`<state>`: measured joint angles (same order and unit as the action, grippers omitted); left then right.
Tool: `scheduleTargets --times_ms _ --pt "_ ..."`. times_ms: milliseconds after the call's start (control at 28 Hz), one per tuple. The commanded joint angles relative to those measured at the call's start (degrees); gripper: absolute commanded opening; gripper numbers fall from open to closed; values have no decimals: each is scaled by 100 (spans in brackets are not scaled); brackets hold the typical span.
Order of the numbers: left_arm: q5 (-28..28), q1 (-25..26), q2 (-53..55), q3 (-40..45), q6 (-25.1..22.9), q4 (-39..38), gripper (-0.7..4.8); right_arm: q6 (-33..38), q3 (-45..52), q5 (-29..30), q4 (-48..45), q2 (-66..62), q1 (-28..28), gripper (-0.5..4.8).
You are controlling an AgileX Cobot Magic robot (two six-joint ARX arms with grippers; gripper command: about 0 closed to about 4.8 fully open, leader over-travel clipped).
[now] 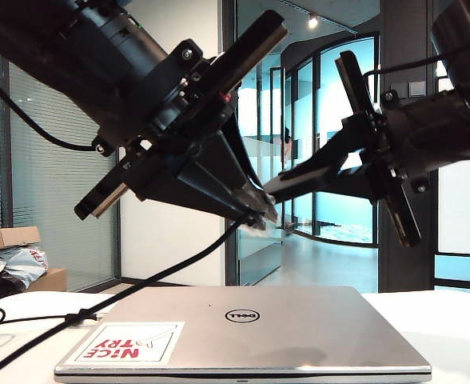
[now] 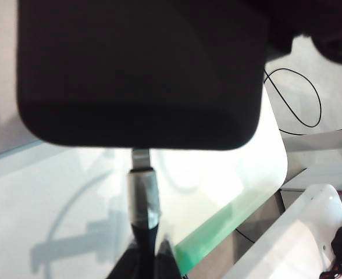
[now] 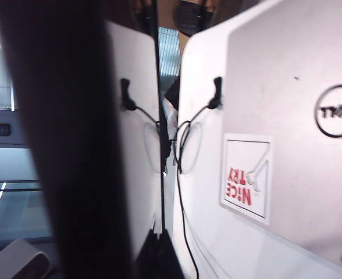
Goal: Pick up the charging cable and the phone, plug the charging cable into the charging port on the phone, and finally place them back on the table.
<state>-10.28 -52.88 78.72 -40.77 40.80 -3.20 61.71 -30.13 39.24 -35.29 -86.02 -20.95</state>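
- The left claw (image 2: 150, 249) was shut on the black neck of the cable (image 1: 139, 288), pinching it just behind the silvery plug body, high above the middle of the scene.
- The right claw (image 1: 276, 189) reached in from the right, tips nearly meeting the left claw's. It was closed on the phone (image 2: 142, 70), which hung in the air edge-on to the right wrist camera.
- In the left wrist view the plug's tip met the middle of the phone's short edge, square to it. A short length of bare metal showed between the plug body and the phone.
- From the left claw the cable dropped slackly to the left, past its tie-strap knot (image 1: 73, 318), onto the counter (image 1: 451, 320) and off the near left edge of the view.
- A shut laptop (image 1: 283, 328) lay on the counter right under both claws.
- Step in hand, as I judge it: plugging in. The tip looked lined up with the port and partly in, though full seating could not be confirmed.
- The next move would call for a short straight push along the plug's axis with the phone held firm. Then both would need lowering to bare counter beside the laptop before either claw lets go, without tugging the plug out.
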Motion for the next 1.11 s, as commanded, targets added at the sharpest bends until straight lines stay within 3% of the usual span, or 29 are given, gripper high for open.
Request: scheduleTargets --times_ms 36,357,500,1108 --pt "15 -7 -17 -9 -11 72 -7 -50 -2 72 -227 52 -11 -6" --pt "13 -9 -17 -9 -50 61 -7 -48 -4 28 -267 52 -11 -6" --pt "13 -9 -17 -9 -424 0 -7 -48 -4 76 -269 50 -11 -6" --pt "11 -9 -17 -9 -439 -98 -7 -68 -4 177 -271 48 -11 -6"
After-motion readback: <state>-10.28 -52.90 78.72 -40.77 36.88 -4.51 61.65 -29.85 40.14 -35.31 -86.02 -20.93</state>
